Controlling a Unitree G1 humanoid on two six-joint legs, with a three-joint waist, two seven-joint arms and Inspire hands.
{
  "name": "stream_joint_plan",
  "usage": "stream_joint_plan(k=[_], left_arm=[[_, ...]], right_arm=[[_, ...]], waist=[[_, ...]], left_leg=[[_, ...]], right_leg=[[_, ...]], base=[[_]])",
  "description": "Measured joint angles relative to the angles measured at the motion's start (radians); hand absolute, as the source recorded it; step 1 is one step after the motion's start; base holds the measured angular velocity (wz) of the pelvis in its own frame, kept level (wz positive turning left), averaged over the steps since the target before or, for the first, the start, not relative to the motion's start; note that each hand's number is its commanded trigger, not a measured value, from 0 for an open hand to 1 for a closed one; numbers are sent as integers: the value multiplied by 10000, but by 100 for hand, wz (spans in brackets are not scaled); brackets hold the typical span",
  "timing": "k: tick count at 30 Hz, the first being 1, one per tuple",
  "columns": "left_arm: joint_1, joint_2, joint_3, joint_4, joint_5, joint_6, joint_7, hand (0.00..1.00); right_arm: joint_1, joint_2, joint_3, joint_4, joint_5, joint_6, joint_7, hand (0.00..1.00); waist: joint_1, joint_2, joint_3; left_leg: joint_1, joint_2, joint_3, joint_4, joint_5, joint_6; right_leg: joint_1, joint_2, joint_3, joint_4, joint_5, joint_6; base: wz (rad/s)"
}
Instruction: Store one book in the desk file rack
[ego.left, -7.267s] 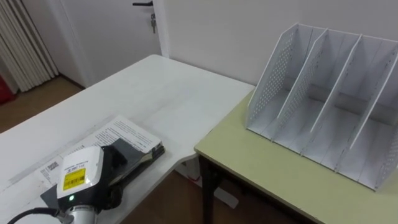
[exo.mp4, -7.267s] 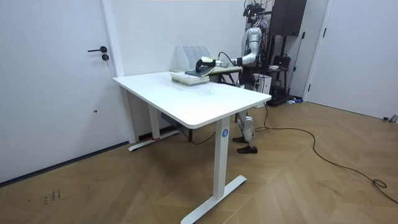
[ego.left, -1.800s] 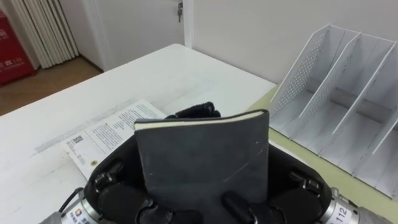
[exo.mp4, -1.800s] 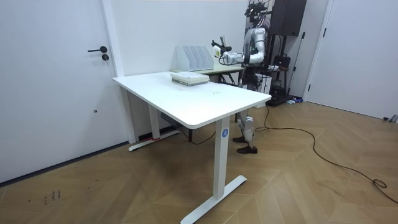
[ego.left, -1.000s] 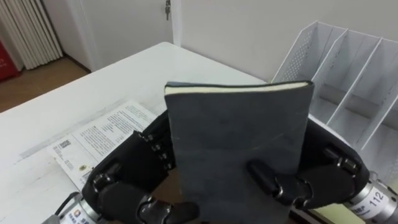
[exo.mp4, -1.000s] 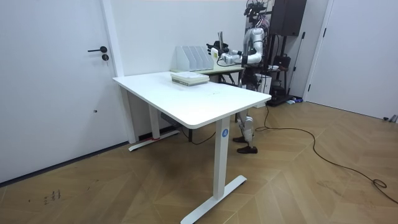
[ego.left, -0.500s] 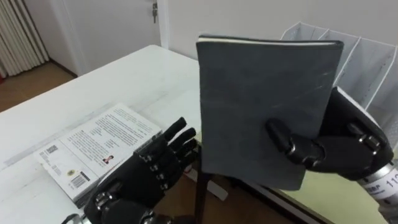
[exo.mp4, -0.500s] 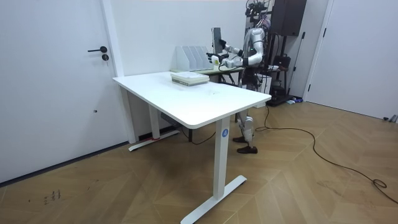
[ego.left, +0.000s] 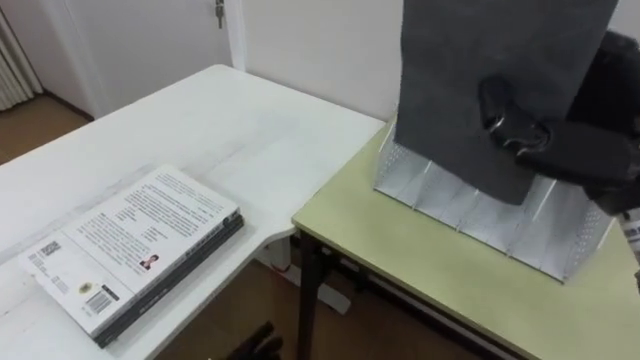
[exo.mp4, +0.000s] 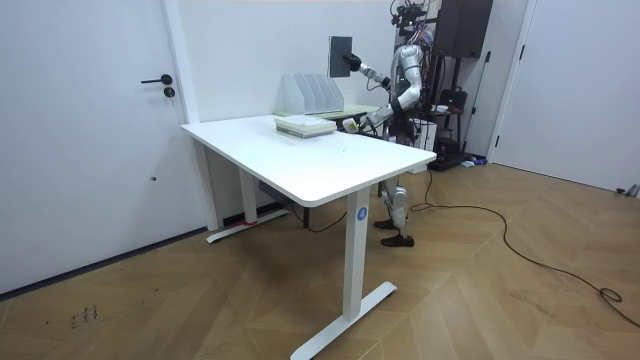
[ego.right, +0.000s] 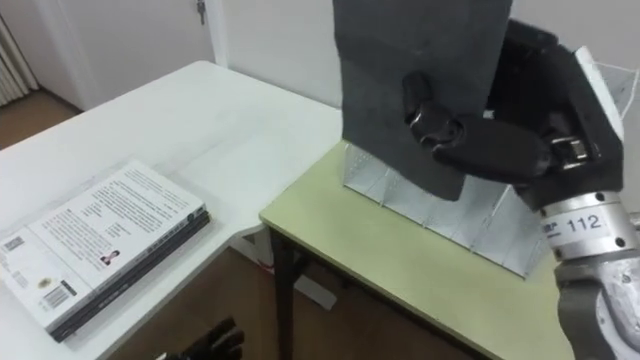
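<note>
The dark grey book (ego.left: 470, 80) looks thin, flat and stiff-covered. It is probably light enough for one hand, though its matt cover could slip if gripped loosely. A hold on the side edge or upper half would suit best, leaving the bottom edge free to drop between the dividers.

The right hand (ego.left: 575, 140) is clamped on the book at its right side, thumb curled across the front cover and palm behind. It holds the book upright in the upper right of the frame, above and in front of the white file rack (ego.left: 470, 215), whose slots it partly hides.

The rack stands on a green-topped desk (ego.left: 420, 285). A stack of books (ego.left: 130, 255) lies at lower left on the white table (ego.left: 210, 125). The left hand (ego.left: 262, 346) shows at the bottom edge, and it is open.
</note>
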Motion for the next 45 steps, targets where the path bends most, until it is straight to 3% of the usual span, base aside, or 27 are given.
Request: stream_joint_plan(k=[3, 8, 11, 15, 18, 21, 23, 25, 32, 37, 45], left_arm=[[-78, -268, 20, 1107, 379, -155, 250, 0], [-15, -420, 56, 2226, 667, -142, 426, 0], [-82, -641, 86, 3194, 645, -173, 498, 0], [-29, -665, 82, 4379, 656, -204, 882, 0], [0, -769, 143, 5135, 938, -345, 1272, 0], [-11, -989, 599, 5453, 1633, -363, 1394, 0], [-40, -1063, 699, 5731, 1741, -363, 1635, 0], [-50, -1097, 707, 5855, 1738, -359, 1784, 0], [-384, -1377, 1139, 6719, 1738, -388, 2330, 0], [-506, -1399, 1243, 6910, 1736, -395, 2461, 0], [-552, -1442, 1357, 7098, 1714, -388, 2934, 0]], right_arm=[[-151, 0, -4, 5, -960, -30, -738, 100], [-652, 15, -13, 52, -1691, -39, -2043, 100], [-763, 18, -17, 63, -1893, -77, -2715, 100], [-967, 18, -18, 92, -2115, -103, -3674, 100], [-1283, 17, -29, 459, -2160, -360, -4672, 100], [-1487, 16, -126, 727, -2568, -402, -5194, 100], [-1618, 15, -129, 1012, -2850, -412, -5713, 100], [-1625, 16, -122, 1131, -2869, -420, -6001, 100], [-1914, 17, -110, 2214, -2868, -418, -7170, 100], [-1920, 16, -120, 2222, -2863, -419, -7697, 100], [-2485, 6, -116, 3134, -2863, -388, -8278, 100]], waist=[[20, -4, -1], [83, -21, -13], [297, -68, -61], [451, -133, -106], [574, -136, -144], [696, -106, -173], [802, -46, -263], [816, -5, -286], [1188, -27, -260], [1346, -65, -248], [1374, -62, -251]], left_leg=[[-16, 2, -15, -20, 0, 0], [-41, 12, -32, -60, 0, 0], [-25, 17, -28, -61, 0, 0], [-15, 25, -29, -63, 0, -1], [-9, 21, -54, -60, 0, -1], [-13, 22, -52, -58, 0, 0], [-13, 23, -153, -52, 0, 0], [-10, 18, -280, -51, 0, 0], [-1, -35, -329, -39, 5, -7], [-43, -36, -342, -47, 5, -7], [-54, -26, -661, -206, 6, -8]], right_leg=[[-18, 13, 4, 3, 0, 0], [-83, 95, 33, -4, 2, -3], [-81, 116, 99, -20, 4, -8], [-77, 129, 94, -22, 4, -9], [-22, 117, 14, -54, 11, -18], [-16, 114, -25, -50, 15, -22], [16, 113, -89, -43, 16, -25], [62, 107, -186, -43, 17, -26], [-19, 131, -175, -34, 35, -61], [10, 129, -231, -159, 43, -60], [59, 103, -845, -197, 47, -62]], base=[[0], [-1], [-5], [0], [5], [6], [10], [17], [0], [0], [4]])
